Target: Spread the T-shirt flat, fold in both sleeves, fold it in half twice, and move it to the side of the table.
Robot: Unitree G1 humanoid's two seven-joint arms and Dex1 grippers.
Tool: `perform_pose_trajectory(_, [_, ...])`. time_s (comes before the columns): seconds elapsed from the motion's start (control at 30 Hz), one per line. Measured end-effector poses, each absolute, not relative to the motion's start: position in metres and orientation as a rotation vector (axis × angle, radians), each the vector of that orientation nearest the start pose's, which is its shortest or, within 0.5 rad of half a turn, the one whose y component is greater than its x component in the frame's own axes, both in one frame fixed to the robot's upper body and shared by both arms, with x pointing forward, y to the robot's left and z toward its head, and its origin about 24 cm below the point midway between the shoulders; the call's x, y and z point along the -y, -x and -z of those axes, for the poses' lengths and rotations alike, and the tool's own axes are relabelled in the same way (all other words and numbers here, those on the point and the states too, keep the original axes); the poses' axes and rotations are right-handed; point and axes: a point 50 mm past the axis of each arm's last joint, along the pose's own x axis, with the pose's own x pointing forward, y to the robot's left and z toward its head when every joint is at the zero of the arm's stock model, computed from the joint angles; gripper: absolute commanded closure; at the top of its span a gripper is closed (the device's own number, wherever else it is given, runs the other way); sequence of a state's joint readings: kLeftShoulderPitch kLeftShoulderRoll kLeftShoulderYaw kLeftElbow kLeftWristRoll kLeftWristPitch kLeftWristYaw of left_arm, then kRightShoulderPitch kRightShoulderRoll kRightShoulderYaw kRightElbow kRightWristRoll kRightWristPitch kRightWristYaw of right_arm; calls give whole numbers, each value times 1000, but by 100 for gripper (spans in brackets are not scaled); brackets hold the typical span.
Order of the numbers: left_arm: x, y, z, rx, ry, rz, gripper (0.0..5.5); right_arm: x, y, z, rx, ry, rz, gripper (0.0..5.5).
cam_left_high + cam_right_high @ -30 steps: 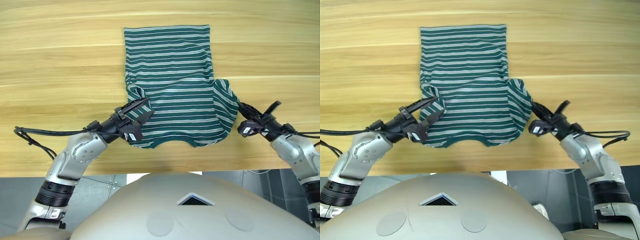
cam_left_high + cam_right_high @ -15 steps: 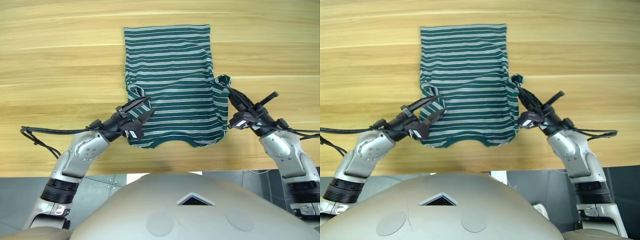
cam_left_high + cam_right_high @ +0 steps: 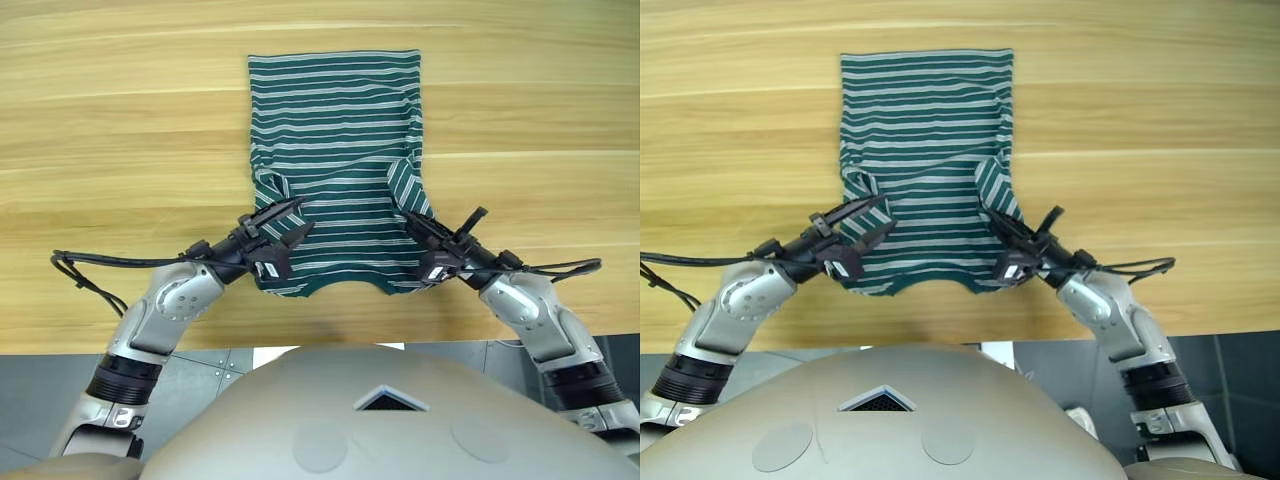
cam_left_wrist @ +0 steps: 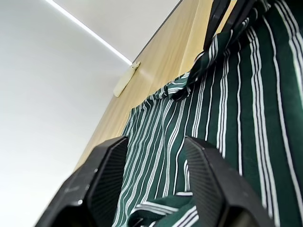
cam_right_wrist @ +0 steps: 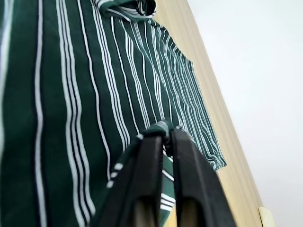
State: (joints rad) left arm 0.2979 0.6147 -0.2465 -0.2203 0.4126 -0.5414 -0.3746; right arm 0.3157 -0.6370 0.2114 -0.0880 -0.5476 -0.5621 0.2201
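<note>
While the green, white-striped T-shirt (image 3: 335,120) lies on the wooden desk (image 3: 120,120), both arms work at its near end. The shirt runs lengthwise away from the robot, with its straight hem on the far side and its curved neckline (image 3: 345,288) close to the desk's near edge. Its body lies mostly flat, with some wrinkles around the middle.

On the robot's left, the left sleeve (image 3: 268,184) is turned in over the body and sits there in a small bunched fold. The left claw (image 3: 293,220) is just beside that fold, low over the shirt's near left corner. Its fingers are spread apart and grip nothing, and in the left wrist view the two dark fingers (image 4: 105,176) stand wide with striped cloth visible between them.

On the robot's right, the right sleeve (image 3: 401,184) is pulled inward over the body as a narrow flap that stands a little off the cloth beneath it. The right claw (image 3: 412,220) is clenched on this flap. In the right wrist view its fingers (image 5: 152,156) are pressed nearly together, with a pinch of striped fabric caught at their tips.
</note>
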Motion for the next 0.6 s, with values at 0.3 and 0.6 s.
perform_pose_trajectory(0.3, [-185,-163,-54,188,-997,835,326,189,-164,-23,122,1076,-800,367])
perform_pose_trajectory(0.6, [-259,-132,-62,-130,-1230,841,326,241,-172,-75,162,978,-634,367])
